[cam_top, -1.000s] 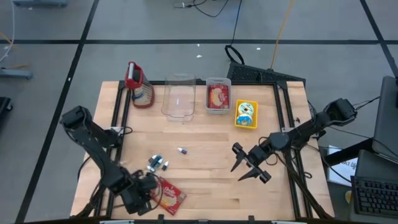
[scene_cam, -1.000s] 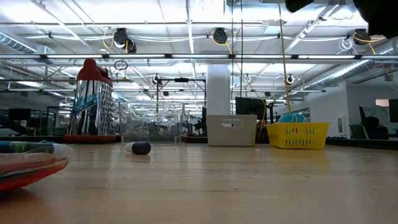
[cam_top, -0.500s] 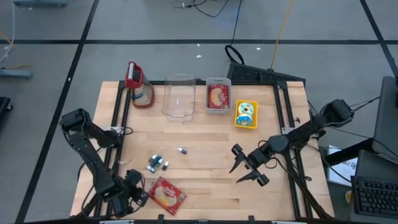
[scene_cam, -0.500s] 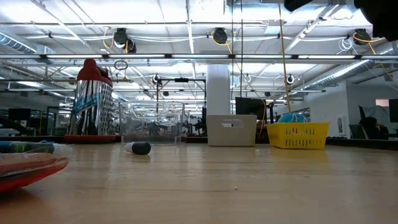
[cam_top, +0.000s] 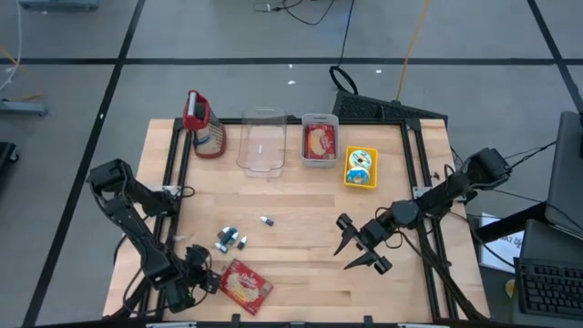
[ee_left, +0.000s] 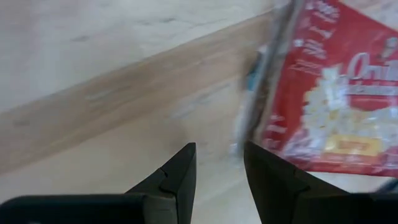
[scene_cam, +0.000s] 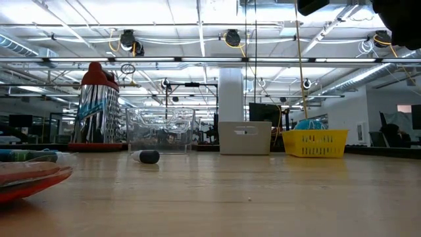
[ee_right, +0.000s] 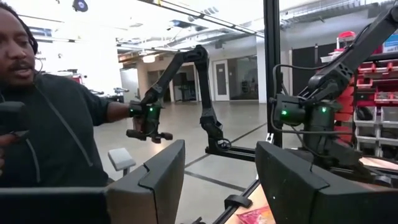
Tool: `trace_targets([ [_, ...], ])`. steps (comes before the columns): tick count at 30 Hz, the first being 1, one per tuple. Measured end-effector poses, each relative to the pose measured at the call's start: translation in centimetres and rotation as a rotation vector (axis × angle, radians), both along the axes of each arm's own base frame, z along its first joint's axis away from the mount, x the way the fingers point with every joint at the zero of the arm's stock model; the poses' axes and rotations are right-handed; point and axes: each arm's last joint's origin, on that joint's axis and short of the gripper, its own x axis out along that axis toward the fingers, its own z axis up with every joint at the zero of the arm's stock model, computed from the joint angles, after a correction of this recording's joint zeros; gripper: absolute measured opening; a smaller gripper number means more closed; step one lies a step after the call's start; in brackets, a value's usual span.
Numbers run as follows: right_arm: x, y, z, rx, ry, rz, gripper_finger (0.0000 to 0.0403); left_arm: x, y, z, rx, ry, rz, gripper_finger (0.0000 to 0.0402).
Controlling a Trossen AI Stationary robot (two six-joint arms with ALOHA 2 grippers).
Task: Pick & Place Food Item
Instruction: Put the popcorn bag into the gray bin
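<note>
A red popcorn bag (cam_top: 244,284) lies flat on the wooden table near its front edge; the left wrist view shows it as the bag (ee_left: 329,93), and the low view shows its edge (scene_cam: 26,176). My left gripper (cam_top: 195,276) hangs just left of the bag, pointing steeply down. Its fingers are open over bare wood (ee_left: 219,163), with nothing between them. My right gripper (cam_top: 355,251) is open above the table's right half, clear of everything, and appears again in the right wrist view (ee_right: 221,180).
Along the far edge stand a red-topped grater (cam_top: 206,128), a clear plastic container (cam_top: 262,142), a grey bin holding a red packet (cam_top: 320,142) and a yellow basket (cam_top: 361,168). Small loose items (cam_top: 230,240) lie mid-table. A person (ee_right: 50,112) stands beyond the table.
My left gripper has gone down and toward the table's left edge, off the bag's left end, while its wrist rolled. The popcorn bag has stayed flat where it was.
</note>
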Motion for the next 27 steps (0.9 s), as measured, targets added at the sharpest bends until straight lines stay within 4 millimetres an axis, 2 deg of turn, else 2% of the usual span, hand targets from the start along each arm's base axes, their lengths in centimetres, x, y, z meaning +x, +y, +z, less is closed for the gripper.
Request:
trace_targets([
  [8,-0.01,0.00,0.01,0.000,-0.001,0.002,0.0183,0.14,-0.08,-0.63,-0.043,-0.064,-0.012,0.0134],
  [27,-0.01,0.00,0.01,0.000,-0.001,0.001,0.0178,0.50,-0.69,-0.38,-0.074,-0.115,-0.101,0.0134],
])
